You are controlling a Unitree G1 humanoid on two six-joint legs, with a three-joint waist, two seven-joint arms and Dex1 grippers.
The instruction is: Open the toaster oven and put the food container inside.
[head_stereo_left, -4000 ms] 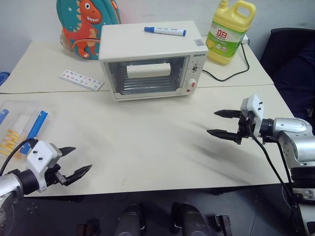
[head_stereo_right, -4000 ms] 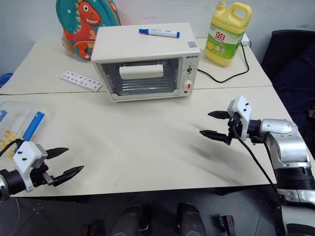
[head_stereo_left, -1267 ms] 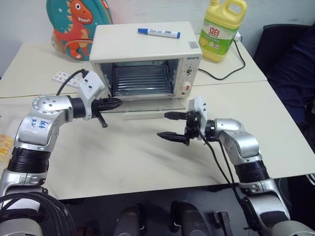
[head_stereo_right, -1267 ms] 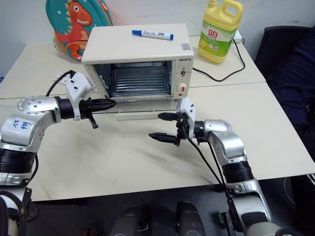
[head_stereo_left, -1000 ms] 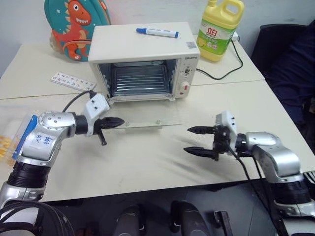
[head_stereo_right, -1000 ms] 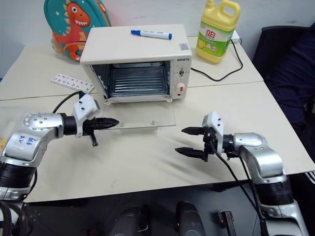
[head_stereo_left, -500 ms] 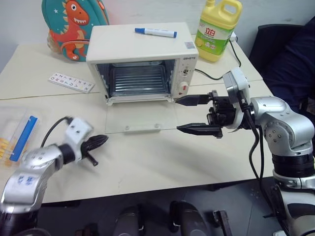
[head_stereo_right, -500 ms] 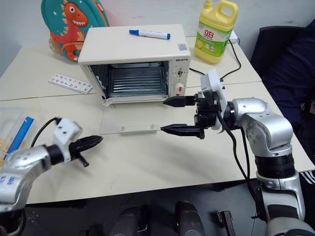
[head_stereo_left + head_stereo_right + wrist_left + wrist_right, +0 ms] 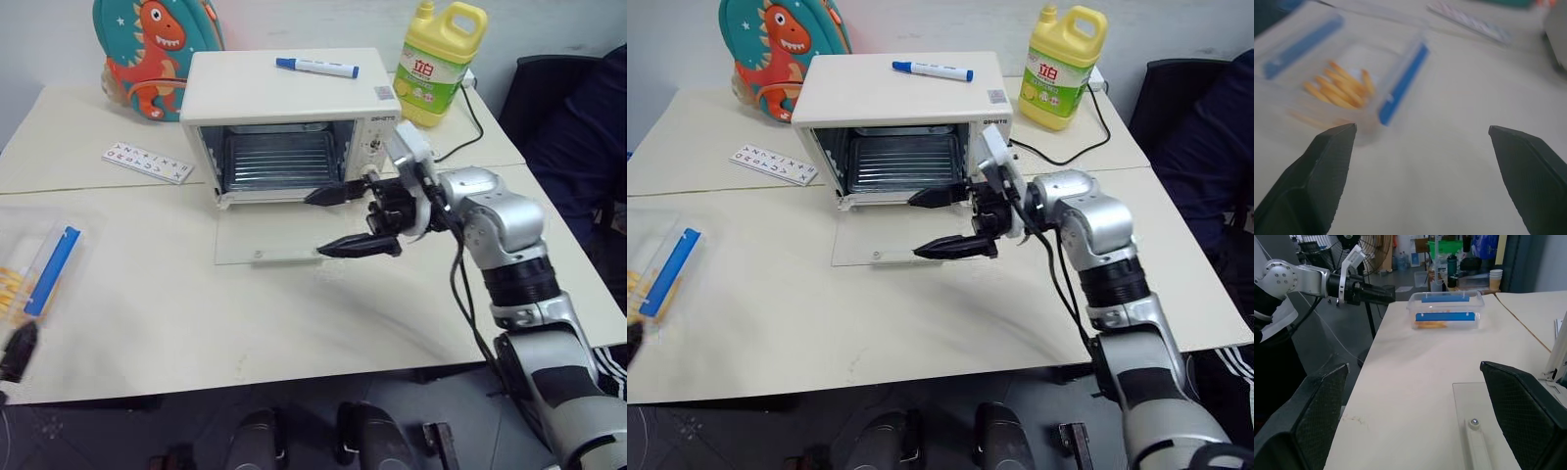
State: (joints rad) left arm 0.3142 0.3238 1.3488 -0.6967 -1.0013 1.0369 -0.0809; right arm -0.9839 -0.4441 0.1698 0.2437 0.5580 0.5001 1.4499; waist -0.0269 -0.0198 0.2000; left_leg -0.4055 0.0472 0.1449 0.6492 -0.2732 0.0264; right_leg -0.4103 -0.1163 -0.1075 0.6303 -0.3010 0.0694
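1. We see the toaster oven [image 9: 294, 122] at the back of the desk [image 9: 294, 323] with its glass door [image 9: 284, 235] dropped flat onto the desk, handle end toward us. The rack inside looks bare, so the opening step appears done and the loading step not yet begun.

2. The food container [image 9: 1445, 310] sits near the desk's left edge, well apart from the oven, lid on, with yellow sticks and a blue strip showing through the clear plastic.

3. Our left tool [image 9: 1420, 166] has its fingers spread wide and grasps nothing; its wrist view faces the container, which lies just ahead of the fingertips and untouched.

4. Our right tool [image 9: 343, 217] is also released and empty, hovering over the lowered door just in front of the oven mouth.

5. What could go wrong from here, as we judge it:
   - The right tool hangs across the path into the cavity; carrying the container in without clearing it could cause a collision.
   - The right tool is well above the glass door; a drop could press on or knock the door.
   - The container is smooth clear plastic near the desk edge; a poorly centred pinch could push it off or let it slip.
   - The lid may flex under the fingers and spring loose.
   - Tilting the box in transit could catch it on the oven's frame.
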